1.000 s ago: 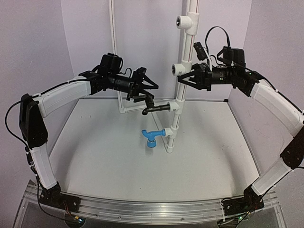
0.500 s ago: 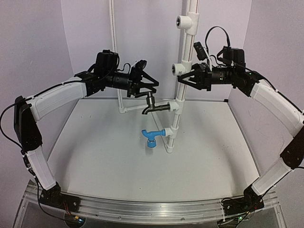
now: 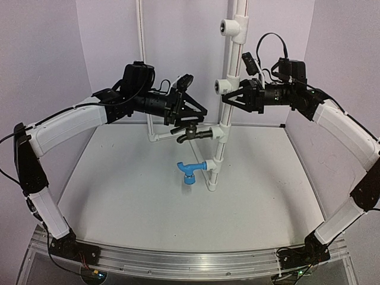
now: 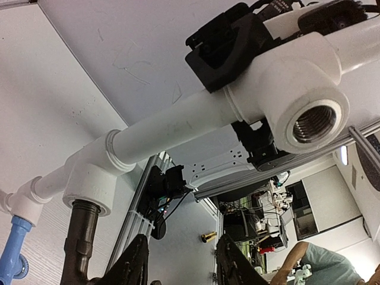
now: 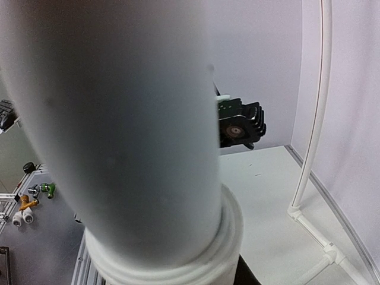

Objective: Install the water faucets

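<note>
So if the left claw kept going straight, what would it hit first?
Probably the white pipe crossing ahead of the left gripper; the black faucet sits just off to its side. Depth is unclear.

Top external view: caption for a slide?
Left gripper at the black faucet on a white pipe; right gripper clamps that pipe.

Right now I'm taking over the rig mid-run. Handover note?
Left gripper: open beside the black faucet, nothing visible between its fingers.
Right gripper: shut on the vertical white pipe.
Done: blue faucet sits in the lowest tee, and the black faucet in the tee above it. How tight they are is unclear.
Left: probably snug the black one, then let go. The two upper sockets are empty.
</note>
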`<action>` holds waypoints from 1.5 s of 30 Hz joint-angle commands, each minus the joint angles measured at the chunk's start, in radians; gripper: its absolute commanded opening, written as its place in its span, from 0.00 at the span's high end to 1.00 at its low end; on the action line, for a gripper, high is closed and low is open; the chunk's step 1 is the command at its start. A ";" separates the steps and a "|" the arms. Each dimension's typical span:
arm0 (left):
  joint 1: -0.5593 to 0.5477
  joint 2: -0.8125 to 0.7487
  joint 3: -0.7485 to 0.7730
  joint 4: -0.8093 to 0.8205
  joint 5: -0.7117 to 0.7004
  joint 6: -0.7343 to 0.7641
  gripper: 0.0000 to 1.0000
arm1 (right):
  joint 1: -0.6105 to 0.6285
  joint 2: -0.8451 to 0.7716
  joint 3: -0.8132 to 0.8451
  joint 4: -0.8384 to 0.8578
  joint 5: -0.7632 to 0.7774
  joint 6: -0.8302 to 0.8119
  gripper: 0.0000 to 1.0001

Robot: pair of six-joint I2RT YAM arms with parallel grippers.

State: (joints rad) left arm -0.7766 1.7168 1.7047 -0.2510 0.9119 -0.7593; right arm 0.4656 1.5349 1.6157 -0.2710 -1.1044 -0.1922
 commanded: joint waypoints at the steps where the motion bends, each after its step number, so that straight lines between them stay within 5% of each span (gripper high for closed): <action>1: -0.066 -0.056 0.018 -0.156 -0.087 0.119 0.62 | -0.015 0.033 -0.018 -0.173 0.102 0.058 1.00; 18: -0.177 -0.137 -0.103 -0.262 -0.411 0.220 0.66 | -0.016 0.031 -0.015 -0.169 0.113 0.074 1.00; 28: -0.179 -0.274 -0.341 -0.080 -0.656 0.151 0.65 | -0.016 0.024 -0.020 -0.168 0.117 0.074 1.00; 34: -0.179 -0.354 -0.549 0.202 -0.759 0.094 0.59 | -0.015 0.022 -0.020 -0.169 0.117 0.075 1.00; 39: -0.197 -0.395 -0.668 0.425 -0.724 0.073 0.67 | -0.015 0.020 -0.022 -0.169 0.119 0.073 1.00; 45: -0.286 -0.453 -0.700 0.458 -0.824 0.112 0.82 | -0.016 0.020 -0.024 -0.169 0.119 0.071 1.00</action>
State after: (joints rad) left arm -1.0077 1.3370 1.0136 0.0885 0.1698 -0.6726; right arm 0.4667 1.5345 1.6176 -0.2703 -1.0878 -0.1776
